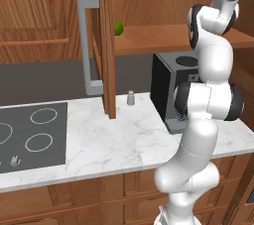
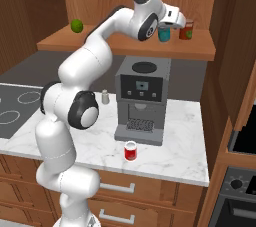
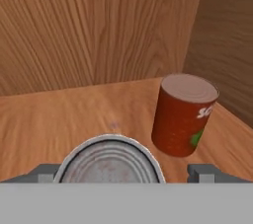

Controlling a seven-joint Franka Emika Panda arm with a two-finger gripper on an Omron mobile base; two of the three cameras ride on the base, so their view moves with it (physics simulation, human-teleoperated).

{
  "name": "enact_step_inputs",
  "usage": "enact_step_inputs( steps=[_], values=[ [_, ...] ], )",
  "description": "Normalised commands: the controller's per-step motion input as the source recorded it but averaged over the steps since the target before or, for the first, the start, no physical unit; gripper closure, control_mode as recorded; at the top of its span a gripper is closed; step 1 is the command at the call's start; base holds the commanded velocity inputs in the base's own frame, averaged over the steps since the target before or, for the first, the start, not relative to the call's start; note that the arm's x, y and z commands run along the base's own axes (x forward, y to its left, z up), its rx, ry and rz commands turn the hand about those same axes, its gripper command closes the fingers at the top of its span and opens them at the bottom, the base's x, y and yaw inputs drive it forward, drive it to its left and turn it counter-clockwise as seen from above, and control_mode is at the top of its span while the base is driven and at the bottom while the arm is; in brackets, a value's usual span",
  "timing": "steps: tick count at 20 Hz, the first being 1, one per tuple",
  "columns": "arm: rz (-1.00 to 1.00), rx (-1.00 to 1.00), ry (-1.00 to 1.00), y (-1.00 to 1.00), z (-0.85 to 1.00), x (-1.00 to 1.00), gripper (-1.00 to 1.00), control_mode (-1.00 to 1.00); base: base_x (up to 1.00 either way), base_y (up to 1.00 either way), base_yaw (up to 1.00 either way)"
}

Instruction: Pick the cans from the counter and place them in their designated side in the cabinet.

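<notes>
A brown wooden wall cabinet [image 2: 150,46] hangs over a white marble counter [image 2: 165,141], its single plank shelf open to the robot. A white robot arm reaches up from the base to the right-hand end of that shelf. A black coffee machine [image 2: 141,98] stands on the counter below the shelf, with a small grey shaker [image 2: 105,96] just beside it at nine o'clock.

On the shelf, the gripper [image 3: 126,171] hovers at the teal can [image 2: 164,33], which stands upright. In the hand view the can's silvery top sits between the two dark fingertips [image 3: 200,171], which stand wide on either side and do not appear to touch it. The jaws look spread open and released, gripping nothing.

A darker brownish-red can [image 3: 183,114] stands upright just beside the teal one, at about two o'clock from the gripper in the hand view, near the cabinet's side wall. A green lime [image 2: 76,25] rests at the far left end of the same shelf.

The bright red can [image 2: 130,151] is upright on the counter, in front of the coffee machine, well below the gripper at roughly seven o'clock in the right base view. Reaching it likely calls for a straight pull back first.
</notes>
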Motion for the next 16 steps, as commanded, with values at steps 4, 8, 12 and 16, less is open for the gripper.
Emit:
enact_step_inputs(
  steps=[4, 8, 12, 16],
  values=[
    [0.0, 0.0, -0.14, 0.0, 0.0, 0.09, -1.0, -1.0, 0.0, 0.0, 0.0],
    [0.0, 0.0, -0.17, 0.0, 0.0, 0.11, -1.0, -1.0, 0.0, 0.0, 0.0],
    [0.01, 0.0, -0.19, 0.0, 0.04, 0.02, -1.0, -1.0, 0.0, 0.0, 0.0],
    [0.03, 0.0, -0.2, 0.0, 0.14, -0.12, -1.0, -1.0, 0.0, 0.0, 0.0]
  ],
)
